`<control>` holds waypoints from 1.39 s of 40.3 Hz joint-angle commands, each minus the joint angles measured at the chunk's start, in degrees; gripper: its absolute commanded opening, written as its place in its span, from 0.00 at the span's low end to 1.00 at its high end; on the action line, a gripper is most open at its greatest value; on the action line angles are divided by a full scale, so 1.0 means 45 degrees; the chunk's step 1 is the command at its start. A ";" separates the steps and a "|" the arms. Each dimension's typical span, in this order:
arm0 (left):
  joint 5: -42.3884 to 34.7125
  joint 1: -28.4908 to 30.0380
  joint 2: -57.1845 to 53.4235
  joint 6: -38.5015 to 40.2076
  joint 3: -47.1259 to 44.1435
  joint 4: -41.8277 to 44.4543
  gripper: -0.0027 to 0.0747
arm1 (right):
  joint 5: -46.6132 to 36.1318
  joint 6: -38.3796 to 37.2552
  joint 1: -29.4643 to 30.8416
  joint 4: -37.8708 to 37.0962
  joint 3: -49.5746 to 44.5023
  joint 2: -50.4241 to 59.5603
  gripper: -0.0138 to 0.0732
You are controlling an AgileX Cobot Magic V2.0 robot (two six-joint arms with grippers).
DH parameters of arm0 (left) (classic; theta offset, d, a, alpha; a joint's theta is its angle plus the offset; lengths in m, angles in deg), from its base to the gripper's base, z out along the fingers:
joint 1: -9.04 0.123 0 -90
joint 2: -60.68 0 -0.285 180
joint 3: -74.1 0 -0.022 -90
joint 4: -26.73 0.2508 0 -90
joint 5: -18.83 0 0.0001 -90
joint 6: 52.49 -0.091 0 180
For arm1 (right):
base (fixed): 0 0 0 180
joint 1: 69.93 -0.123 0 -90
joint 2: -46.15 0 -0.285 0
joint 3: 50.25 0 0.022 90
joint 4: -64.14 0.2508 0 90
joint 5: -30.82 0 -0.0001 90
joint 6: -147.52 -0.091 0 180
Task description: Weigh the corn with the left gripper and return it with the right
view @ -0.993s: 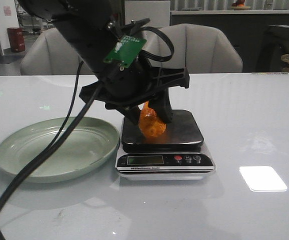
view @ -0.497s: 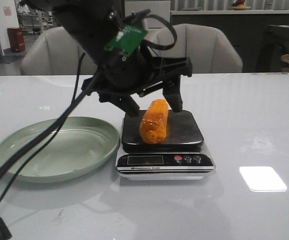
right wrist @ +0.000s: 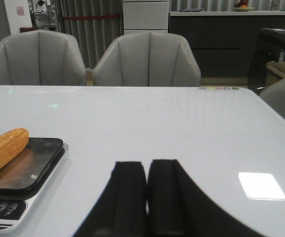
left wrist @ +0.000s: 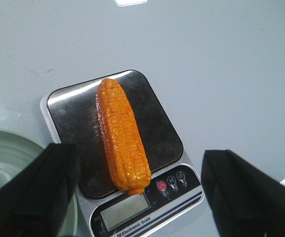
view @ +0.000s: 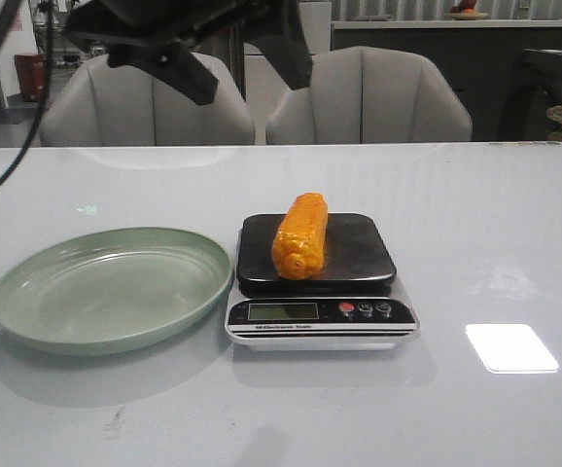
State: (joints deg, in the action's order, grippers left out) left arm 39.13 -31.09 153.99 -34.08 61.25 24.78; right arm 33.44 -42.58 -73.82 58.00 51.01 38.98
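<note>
left gripper (left wrist: 140, 192): hanging high above the scale with its fingers (left wrist: 39, 192) spread wide and nothing between them.
right gripper (right wrist: 147, 192): hanging high over the right side of the table, its two fingers pressed together, gripping nothing.
corn (view: 300, 234): lying flat on the scale's dark platform, one end pointing at the near edge, free of both grippers.
scale (view: 320, 292): sitting at the table's middle, display facing near.
plate (view: 28, 292): resting just left of the scale.
</note>
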 commanded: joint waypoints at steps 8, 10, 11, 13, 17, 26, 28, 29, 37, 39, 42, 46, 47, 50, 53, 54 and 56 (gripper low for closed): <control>-0.1542 -0.0079 -0.3510 0.0011 -0.2315 0.0645 0.77 | -0.1042 0.0084 0.0065 -0.0097 -0.0044 0.0251 0.35; -0.1593 -0.0079 -0.4095 0.0011 -0.2777 0.0717 0.77 | -0.1042 0.0084 0.0065 -0.0097 -0.0044 0.0251 0.35; -0.1593 -0.0079 -0.4428 0.0011 -0.3028 0.0714 0.77 | -0.1042 0.0084 0.0065 -0.0097 -0.0044 0.0251 0.35; -0.1652 -0.0079 -0.5024 0.0011 -0.3451 0.0832 0.77 | -0.1042 0.0084 0.0065 -0.0097 -0.0044 0.0251 0.35; -0.1887 -0.0079 -0.6318 0.0011 -0.4300 0.1312 0.77 | -0.1042 0.0084 0.0065 -0.0097 -0.0044 0.0251 0.35; -0.2228 -0.0079 -0.9757 0.0011 -0.6132 0.2439 0.77 | -0.1042 0.0084 0.0065 -0.0097 -0.0044 0.0251 0.35; -0.2201 -0.0079 -1.0492 0.0011 -0.6447 0.2521 0.77 | -0.1042 0.0084 0.0065 -0.0097 -0.0044 0.0251 0.35; -0.2171 -0.0079 -1.0907 0.0011 -0.6614 0.2582 0.77 | -0.1042 0.0084 0.0065 -0.0097 -0.0044 0.0251 0.35; -0.1139 -0.0079 -1.3540 -0.0039 -0.7496 0.3508 0.73 | -0.1042 0.0084 0.0065 -0.0097 -0.0044 0.0251 0.35; -0.0711 -0.0079 -1.4193 -0.0062 -0.7618 0.3697 0.70 | -0.1042 0.0084 0.0065 -0.0097 -0.0044 0.0251 0.35; -0.0080 -0.0079 -1.4994 -0.0092 -0.7819 0.3782 0.65 | -0.1042 0.0084 0.0065 -0.0097 -0.0044 0.0251 0.35; 0.0584 -0.0079 -1.5773 -0.0092 -0.8121 0.3782 0.58 | -0.1042 0.0084 0.0065 -0.0097 -0.0044 0.0239 0.35; 0.0768 -0.0079 -1.5952 -0.0092 -0.8227 0.3782 0.55 | -0.1042 0.0084 0.0065 -0.0097 -0.0044 0.0239 0.35; 0.1225 -0.0079 -1.6303 -0.0092 -0.8508 0.3782 0.50 | -0.1042 0.0084 0.0065 -0.0097 -0.0044 0.0239 0.35; 0.1395 -0.0079 -1.6518 -0.0092 -0.8668 0.3758 0.44 | -0.1042 0.0084 0.0065 -0.0097 -0.0044 0.0239 0.35; 0.1452 -0.0079 -1.6550 -0.0092 -0.8693 0.3758 0.41 | -0.1042 0.0084 0.0065 -0.0097 -0.0044 0.0239 0.35; 0.1547 -0.0079 -1.6572 -0.0092 -0.8693 0.3758 0.37 | -0.1042 0.0084 0.0065 -0.0097 -0.0044 0.0239 0.35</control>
State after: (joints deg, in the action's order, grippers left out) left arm 49.41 -31.09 79.05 -34.62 20.76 41.31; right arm 33.44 -42.58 -73.82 58.00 51.01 38.98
